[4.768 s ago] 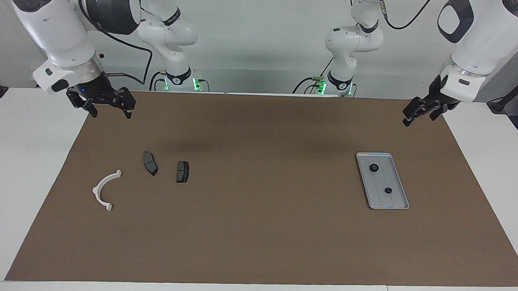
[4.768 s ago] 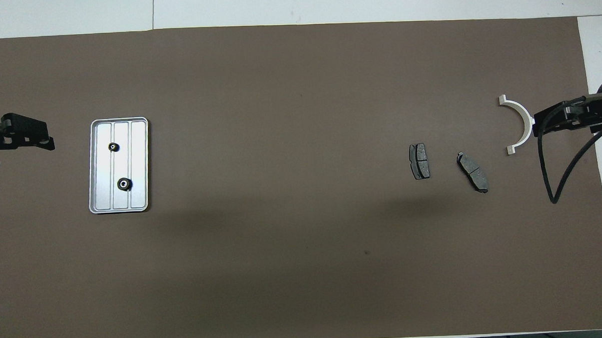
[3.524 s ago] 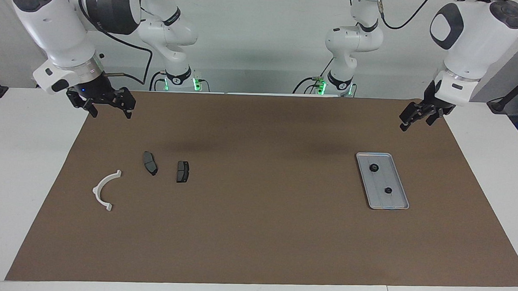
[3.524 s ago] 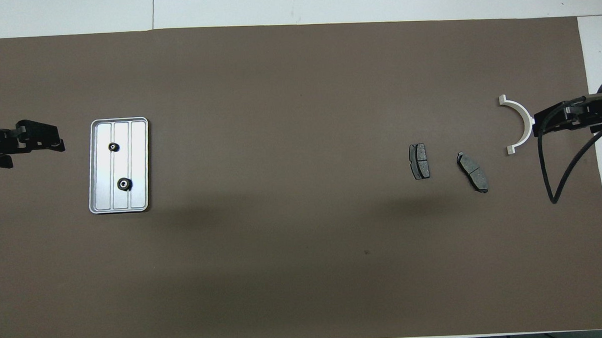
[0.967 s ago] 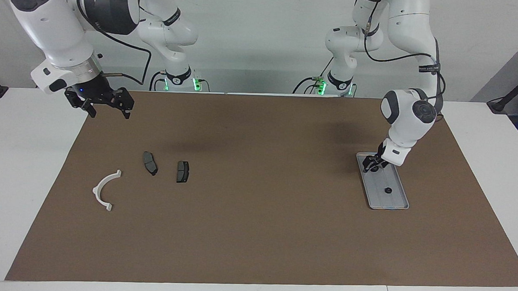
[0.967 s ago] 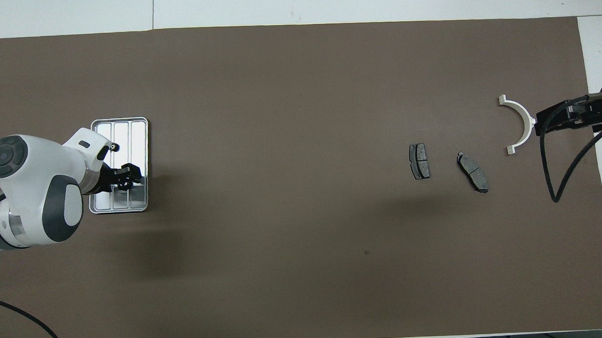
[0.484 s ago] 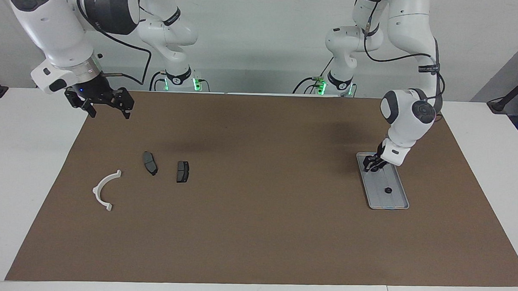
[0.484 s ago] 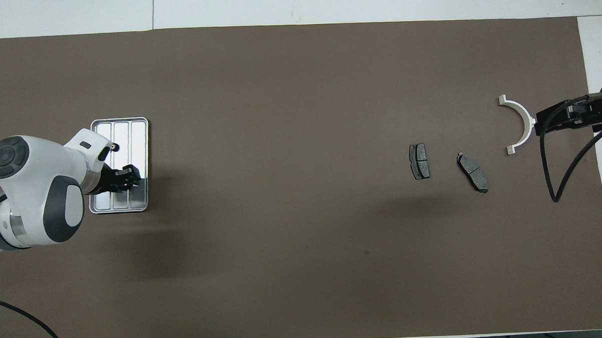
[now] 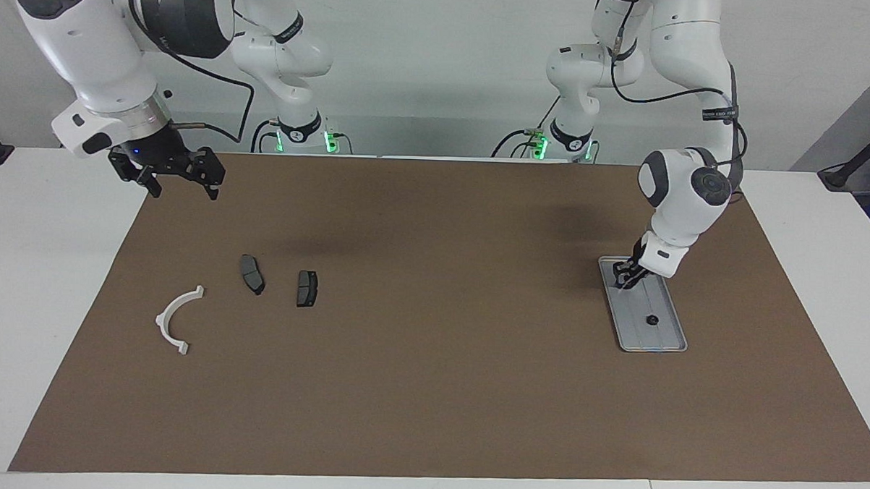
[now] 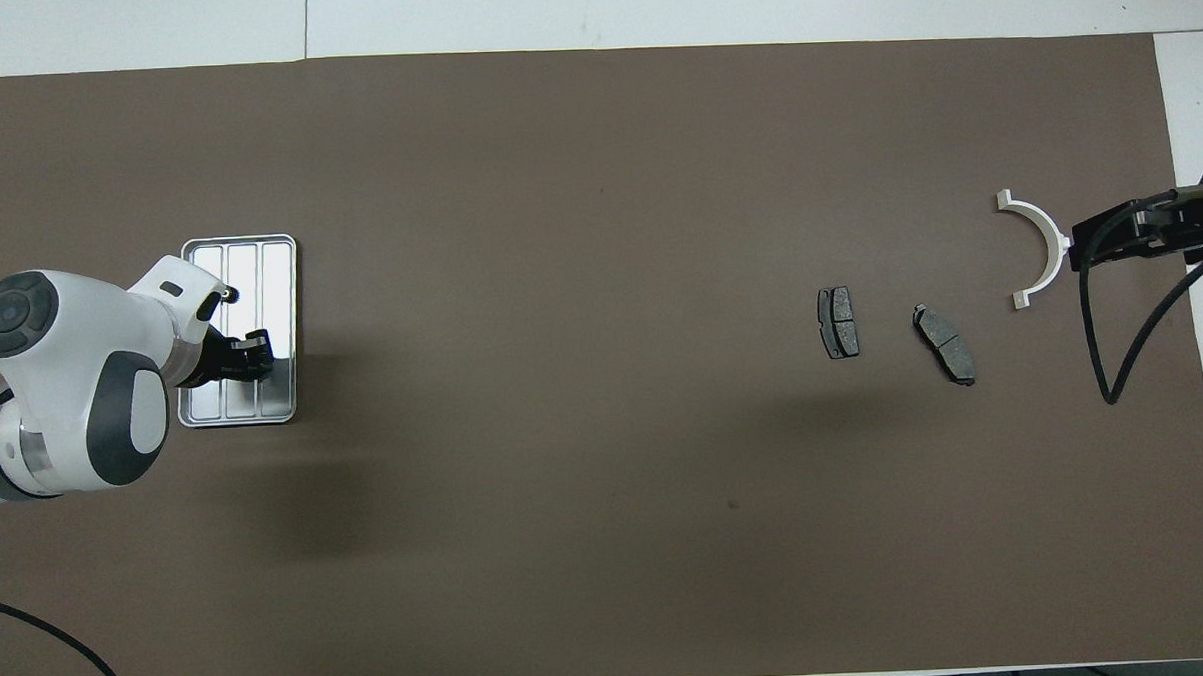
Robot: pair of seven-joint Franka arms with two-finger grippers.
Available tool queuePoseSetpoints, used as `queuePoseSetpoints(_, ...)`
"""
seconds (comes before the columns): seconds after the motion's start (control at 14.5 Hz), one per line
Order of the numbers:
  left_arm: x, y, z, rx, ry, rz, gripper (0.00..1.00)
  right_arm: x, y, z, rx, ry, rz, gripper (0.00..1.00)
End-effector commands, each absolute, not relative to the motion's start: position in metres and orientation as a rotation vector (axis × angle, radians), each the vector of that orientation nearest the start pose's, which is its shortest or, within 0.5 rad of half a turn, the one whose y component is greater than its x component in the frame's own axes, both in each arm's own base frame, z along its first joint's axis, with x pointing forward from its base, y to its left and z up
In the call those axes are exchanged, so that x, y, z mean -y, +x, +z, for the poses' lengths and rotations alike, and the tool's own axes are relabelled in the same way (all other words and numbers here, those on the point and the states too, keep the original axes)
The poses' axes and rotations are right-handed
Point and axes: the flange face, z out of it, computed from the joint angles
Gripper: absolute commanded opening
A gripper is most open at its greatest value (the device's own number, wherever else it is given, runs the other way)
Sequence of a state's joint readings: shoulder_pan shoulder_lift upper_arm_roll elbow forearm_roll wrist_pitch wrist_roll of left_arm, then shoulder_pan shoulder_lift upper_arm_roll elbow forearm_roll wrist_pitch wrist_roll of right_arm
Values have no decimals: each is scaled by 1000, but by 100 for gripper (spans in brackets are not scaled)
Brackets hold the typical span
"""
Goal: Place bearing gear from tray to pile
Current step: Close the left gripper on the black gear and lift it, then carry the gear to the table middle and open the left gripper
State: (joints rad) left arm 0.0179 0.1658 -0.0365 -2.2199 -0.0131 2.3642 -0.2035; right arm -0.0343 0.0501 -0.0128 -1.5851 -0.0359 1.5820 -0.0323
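Now the left pincer [image 9: 625,279] is down in the tray [image 9: 665,337], right where one gear sits.

Its tips hide that gear, so I cannot tell if they pinch it yet. Another small black gear [image 9: 650,320] lies farther along the tray. A gear looks hard, small and light, maybe slippery; I would hold it by its round sides. The pile [image 9: 249,273] waits at the right arm's end of the desk [image 9: 430,389]. Near it the right pincer [image 9: 180,176] waits up in the air, spread wide.
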Motion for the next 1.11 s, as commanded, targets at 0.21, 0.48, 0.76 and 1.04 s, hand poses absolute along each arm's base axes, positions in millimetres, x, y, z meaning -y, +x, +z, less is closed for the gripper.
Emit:
queuePoseSetpoints(0.21, 23, 574, 351, 404, -3122, -1, 0, 35, 563, 591, -6, -3179, 64, 100)
queuePoseSetpoints(0.48, 100, 595, 400, 618, -3094, 3, 0, 35, 563, 591, -6, -3179, 64, 100)
queuePoseSetpoints(0.76, 215, 586, 416, 809, -3075, -56, 0, 35, 564, 591, -6, -3179, 62, 100)
queuePoseSetpoints(1.04, 330, 583, 413, 882, -3073, -63, 0, 35, 564, 591, -6, -3179, 62, 100)
